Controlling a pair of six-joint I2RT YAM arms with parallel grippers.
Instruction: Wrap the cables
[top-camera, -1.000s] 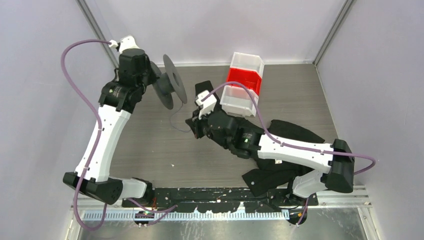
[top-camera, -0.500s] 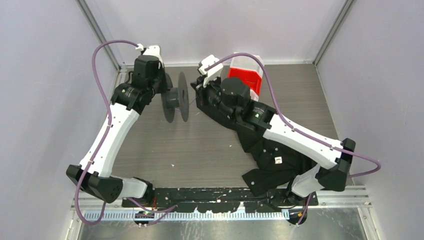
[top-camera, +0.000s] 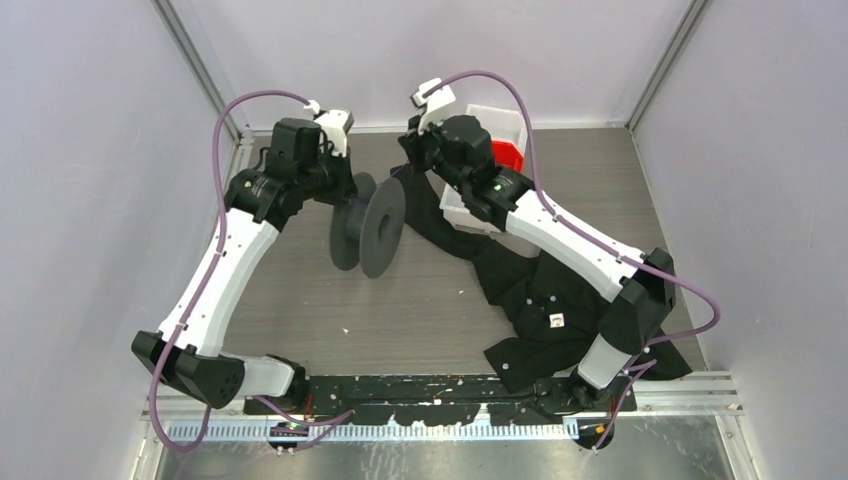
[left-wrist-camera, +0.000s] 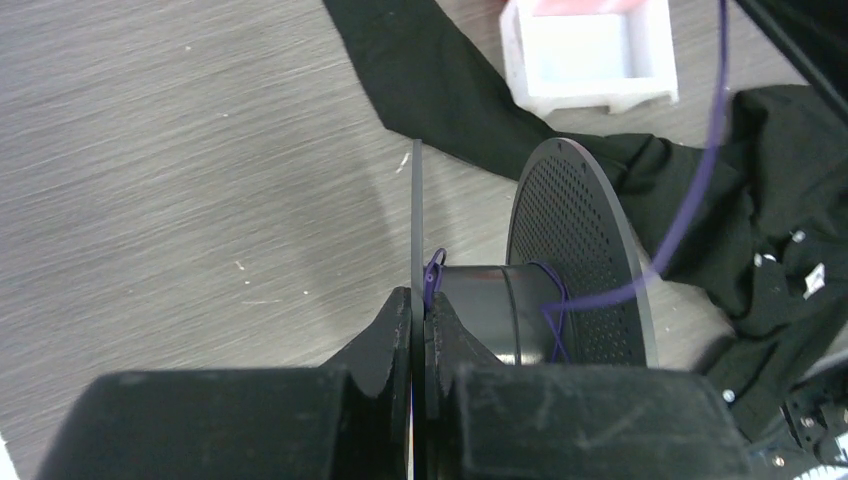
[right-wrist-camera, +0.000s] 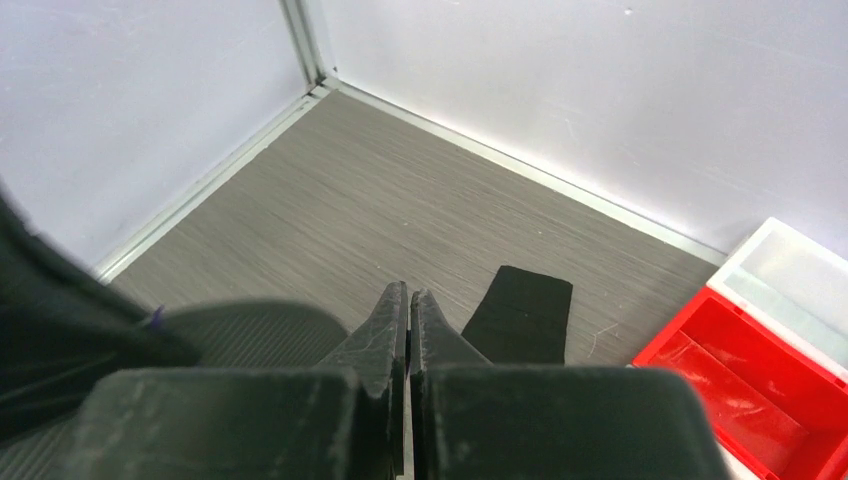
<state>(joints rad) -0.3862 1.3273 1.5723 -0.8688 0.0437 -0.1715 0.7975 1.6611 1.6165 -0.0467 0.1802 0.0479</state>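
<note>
A dark grey two-flanged reel (top-camera: 370, 225) hangs on edge above the table, left of centre. My left gripper (top-camera: 345, 193) is shut on its thin near flange (left-wrist-camera: 418, 220), one finger on each side (left-wrist-camera: 418, 295). The thin cable (left-wrist-camera: 690, 210), dark purple here, loops loosely round the hub (left-wrist-camera: 490, 310) and runs in a slack curve up to the right, toward my right gripper (top-camera: 408, 152). That gripper is raised behind the reel near the back wall. Its fingers (right-wrist-camera: 409, 290) are pressed together; the cable does not show between them.
A black garment (top-camera: 560, 300) lies across the right half of the table, one sleeve (right-wrist-camera: 520, 310) reaching below my right gripper. A white bin with a red part (top-camera: 495, 150) stands at the back centre. Walls close the left, back and right.
My left arm carried the reel to the right, toward the table's middle. My right gripper rose higher and swung back, up past the reel; the cable is slack.
</note>
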